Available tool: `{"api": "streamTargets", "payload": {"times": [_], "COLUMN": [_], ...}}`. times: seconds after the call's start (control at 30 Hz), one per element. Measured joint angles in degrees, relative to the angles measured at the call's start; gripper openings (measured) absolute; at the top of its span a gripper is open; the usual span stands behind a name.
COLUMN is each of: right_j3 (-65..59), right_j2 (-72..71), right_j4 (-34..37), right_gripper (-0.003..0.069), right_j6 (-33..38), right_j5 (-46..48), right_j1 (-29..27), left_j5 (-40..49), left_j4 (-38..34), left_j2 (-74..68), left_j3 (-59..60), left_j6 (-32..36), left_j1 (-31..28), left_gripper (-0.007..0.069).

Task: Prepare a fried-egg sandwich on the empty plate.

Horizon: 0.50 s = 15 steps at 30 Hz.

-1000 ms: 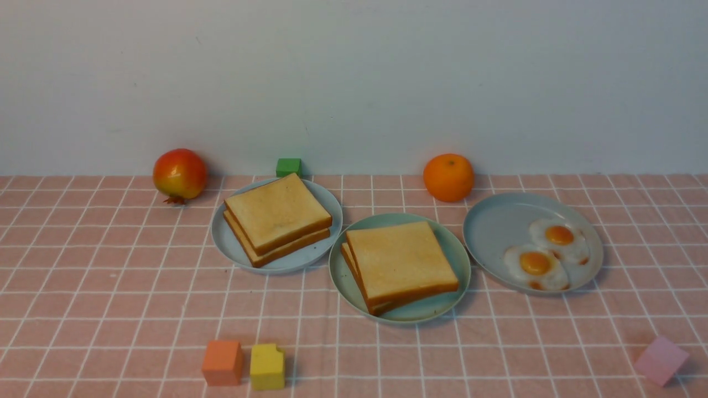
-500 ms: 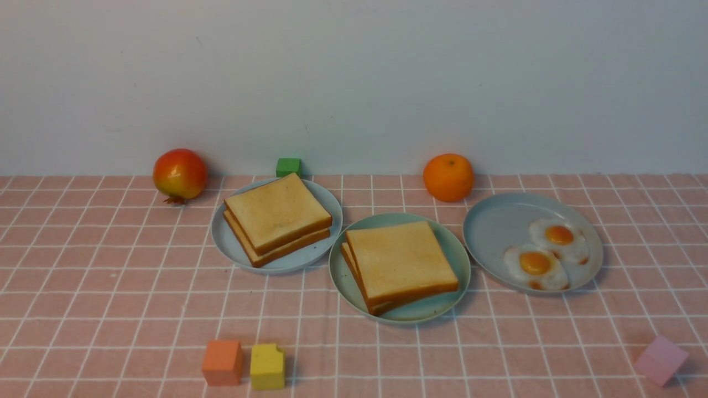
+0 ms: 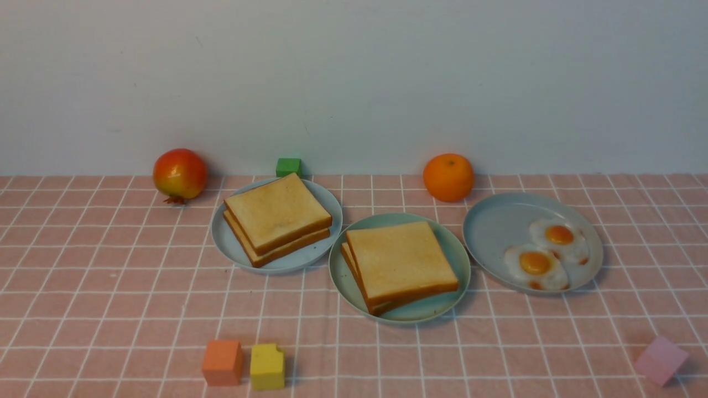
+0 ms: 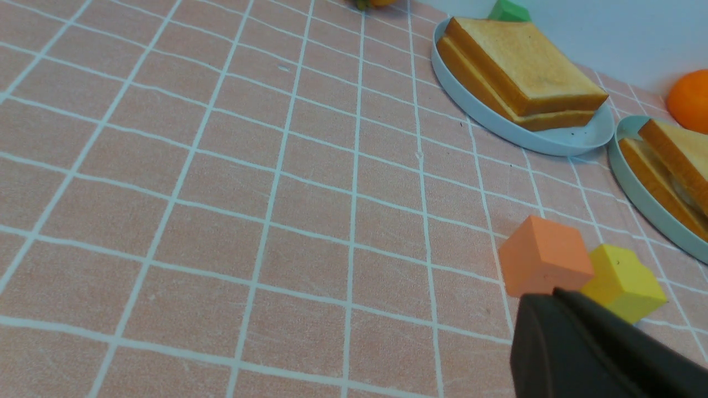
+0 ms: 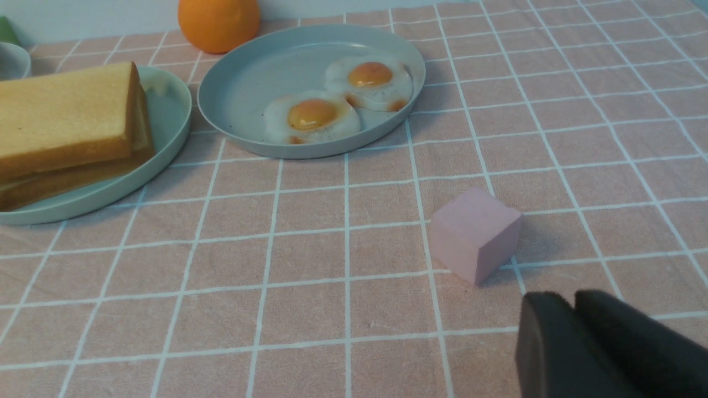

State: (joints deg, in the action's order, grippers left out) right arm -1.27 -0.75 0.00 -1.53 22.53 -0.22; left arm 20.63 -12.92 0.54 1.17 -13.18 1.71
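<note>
My left gripper [image 4: 553,298] is closed with nothing in it, hovering low over the pink checked tablecloth [image 3: 110,287] just near of the orange foam cube [image 4: 545,262] and yellow foam cube [image 4: 625,282]. My right gripper [image 5: 575,309] shows a thin slit between its dark fingers and holds nothing; the pale pink foam cube [image 5: 475,232] sits just beyond it. The fried-egg sandwich [image 3: 401,265], two square golden toast slices, lies flat on the round mint-green plastic plate [image 3: 354,296] at the centre, one corner pointing toward me. It lies far and right of my left gripper, far and left of my right.
</note>
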Motion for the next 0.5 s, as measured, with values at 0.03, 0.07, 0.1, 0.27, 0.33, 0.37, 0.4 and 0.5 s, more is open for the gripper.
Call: {"api": "streamTargets", "payload": {"times": [0.03, 0.07, 0.1, 0.27, 0.33, 0.37, 0.4, 0.5], "right_j3": [0.0, 0.0, 0.0, 0.0, 0.0, 0.0, 0.0, 0.0], "right_j2": [0.0, 0.0, 0.0, 0.0, 0.0, 0.0, 0.0, 0.0], "right_j4": [0.0, 0.0, 0.0, 0.0, 0.0, 0.0, 0.0, 0.0], "right_gripper": [0.0104, 0.0104, 0.0106, 0.0113, 0.0115, 0.0118, 0.0118, 0.0123], "right_j6": [0.0, 0.0, 0.0, 0.0, 0.0, 0.0, 0.0, 0.0], "right_j5": [0.0, 0.0, 0.0, 0.0, 0.0, 0.0, 0.0, 0.0], "right_j1": [0.0, 0.0, 0.0, 0.0, 0.0, 0.0, 0.0, 0.0], "left_j5": [0.0, 0.0, 0.0, 0.0, 0.0, 0.0, 0.0, 0.0], "left_j4": [0.0, 0.0, 0.0, 0.0, 0.0, 0.0, 0.0, 0.0], "left_j2": [0.0, 0.0, 0.0, 0.0, 0.0, 0.0, 0.0, 0.0], "left_j3": [0.0, 0.0, 0.0, 0.0, 0.0, 0.0, 0.0, 0.0], "left_j6": [0.0, 0.0, 0.0, 0.0, 0.0, 0.0, 0.0, 0.0], "left_j1": [0.0, 0.0, 0.0, 0.0, 0.0, 0.0, 0.0, 0.0], "left_gripper": [0.0012, 0.0012, 0.0012, 0.0012, 0.0012, 0.0012, 0.0012, 0.0012]}}
